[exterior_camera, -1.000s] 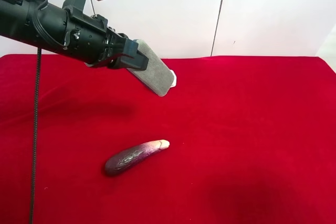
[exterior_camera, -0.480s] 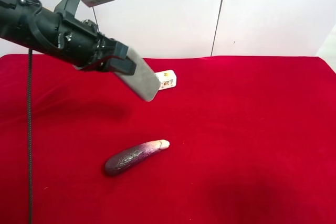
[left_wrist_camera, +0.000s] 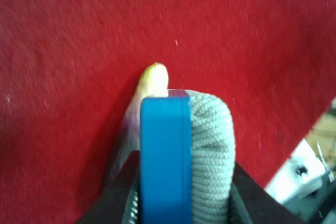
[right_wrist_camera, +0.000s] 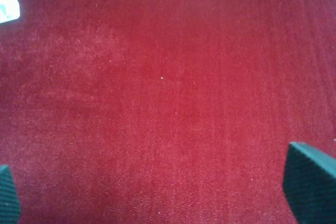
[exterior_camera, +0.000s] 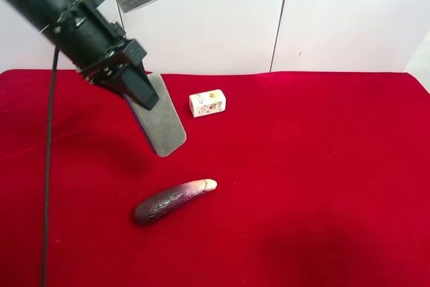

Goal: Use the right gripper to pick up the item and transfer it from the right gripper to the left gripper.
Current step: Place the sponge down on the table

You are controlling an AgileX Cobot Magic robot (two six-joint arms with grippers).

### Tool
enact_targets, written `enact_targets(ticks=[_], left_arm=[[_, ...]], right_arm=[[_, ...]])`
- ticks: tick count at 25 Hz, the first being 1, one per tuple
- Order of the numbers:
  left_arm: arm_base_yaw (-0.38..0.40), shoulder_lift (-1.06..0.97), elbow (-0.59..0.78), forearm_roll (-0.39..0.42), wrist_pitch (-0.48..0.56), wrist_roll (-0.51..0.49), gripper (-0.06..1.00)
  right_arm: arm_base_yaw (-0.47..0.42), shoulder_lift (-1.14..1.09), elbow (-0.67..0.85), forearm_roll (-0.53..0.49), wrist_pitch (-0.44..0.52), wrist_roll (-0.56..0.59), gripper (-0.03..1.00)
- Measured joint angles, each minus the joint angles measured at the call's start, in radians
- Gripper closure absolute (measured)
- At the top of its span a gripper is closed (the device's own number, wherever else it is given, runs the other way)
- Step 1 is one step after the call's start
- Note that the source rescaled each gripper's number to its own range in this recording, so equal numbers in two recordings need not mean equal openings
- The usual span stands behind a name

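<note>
The item (exterior_camera: 164, 129), a flat grey pad with a blue layer, hangs in the air above the red cloth, slanting downward. The left gripper (exterior_camera: 138, 89), on the all-black arm at the exterior high view's left, is shut on its upper end. In the left wrist view the item (left_wrist_camera: 184, 150) sits edge-on between the black jaws of the left gripper (left_wrist_camera: 181, 182), blue layer beside grey fabric. The right gripper (right_wrist_camera: 157, 190) is open and empty over bare red cloth, fingers far apart. It is out of the exterior high view.
A dark purple eggplant (exterior_camera: 171, 201) lies on the red cloth (exterior_camera: 322, 152) below the item; its pale tip (left_wrist_camera: 153, 74) shows behind the pad. A small white printed box (exterior_camera: 207, 103) stands further back, also in the right wrist view (right_wrist_camera: 8, 3). A black cable (exterior_camera: 47, 166) hangs at the left.
The left arm has swung slightly down and toward the left, turning the pad from pointing sideways to slanting downward. The white box, hidden behind the pad before, is now in full view.
</note>
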Motion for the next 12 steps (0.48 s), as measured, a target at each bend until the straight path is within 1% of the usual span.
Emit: enact_targets(ticks=[2, 5, 7, 10, 12], left_arm=[[0.0, 0.074, -0.104, 0.035, 0.062, -0.04, 0.94], [0.003, 0.172, -0.23, 0.055, 0.086, -0.063, 0.94], [0.003, 0.235, -0.296, 0.086, 0.094, -0.067, 0.94], [0.003, 0.317, -0.374, 0.153, 0.1, -0.07, 0.94], [0.003, 0.365, -0.411, 0.214, 0.102, -0.069, 0.94]], right_arm=[[0.0, 0.0, 0.0, 0.0, 0.0, 0.0, -0.03], [0.0, 0.0, 0.0, 0.0, 0.0, 0.0, -0.03], [0.0, 0.0, 0.0, 0.0, 0.0, 0.0, -0.03], [0.0, 0.0, 0.0, 0.0, 0.0, 0.0, -0.03], [0.0, 0.0, 0.0, 0.0, 0.0, 0.0, -0.03]])
